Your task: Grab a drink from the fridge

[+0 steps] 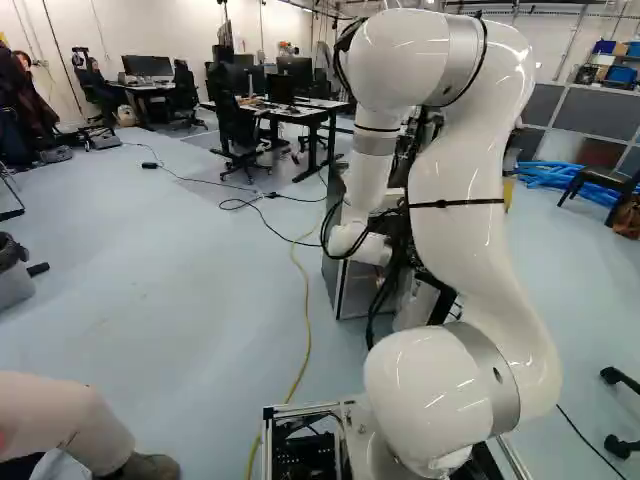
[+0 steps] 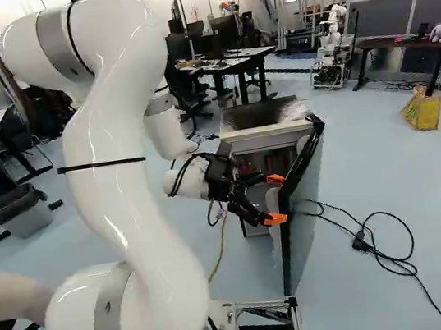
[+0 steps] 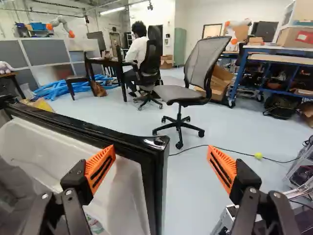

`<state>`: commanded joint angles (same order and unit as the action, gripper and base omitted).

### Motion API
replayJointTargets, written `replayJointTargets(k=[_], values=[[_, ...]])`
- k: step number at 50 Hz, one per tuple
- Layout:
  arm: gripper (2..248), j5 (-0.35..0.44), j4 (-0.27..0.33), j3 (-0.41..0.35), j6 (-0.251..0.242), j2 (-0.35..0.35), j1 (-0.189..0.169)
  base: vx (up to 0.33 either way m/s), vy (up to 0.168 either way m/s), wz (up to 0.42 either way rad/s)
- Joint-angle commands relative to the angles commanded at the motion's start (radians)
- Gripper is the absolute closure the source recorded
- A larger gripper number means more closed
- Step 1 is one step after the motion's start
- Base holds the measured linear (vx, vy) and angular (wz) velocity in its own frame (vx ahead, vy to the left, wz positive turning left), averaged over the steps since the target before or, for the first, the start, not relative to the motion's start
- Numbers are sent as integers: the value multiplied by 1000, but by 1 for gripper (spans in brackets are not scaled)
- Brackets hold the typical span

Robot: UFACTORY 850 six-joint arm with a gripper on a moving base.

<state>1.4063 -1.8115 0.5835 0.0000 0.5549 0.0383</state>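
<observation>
Main risk is the fridge door (image 3: 122, 191): it stands open and the pincer (image 3: 160, 151) sits at its black rim (image 3: 160, 169), one orange pad (image 3: 100, 167) over the white liner side, the other pad (image 3: 221, 166) over the floor past the edge. Close here and I'd expect it to clamp the door, not a drink. Sideways move with a finger on the inner side could catch the rim and swing the door, either back at the wrist or shut across the opening. Going deeper at this pose, the inner finger could hit the liner or knock what's low inside the door. Arm's lower links are close to the door too in the right base view, so a bad elbow move might bump it. Black cable (image 2: 374, 246) lies on the floor beside the fridge (image 2: 265, 131); driving the base that way could snag it. Pincer state: wide open, nothing gripped, rim between the fingers and nearer the liner-side one. Can't tell if either finger touches it. Drink: no sure ID. Some reddish stuff (image 2: 274, 161) shows inside the fridge body, too small to name; a green-and-white item (image 3: 94, 224) sits low inside the door, partly behind the finger, may be a drink. Judging by this, still at the door stage: clear the rim first, then get a proper look inside before reaching.
</observation>
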Motion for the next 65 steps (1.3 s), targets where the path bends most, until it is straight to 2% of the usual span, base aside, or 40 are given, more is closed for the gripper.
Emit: replayJointTargets(k=[65], values=[[3, 0, 0, 253, 0, 85, -326, 0, 0, 0]])
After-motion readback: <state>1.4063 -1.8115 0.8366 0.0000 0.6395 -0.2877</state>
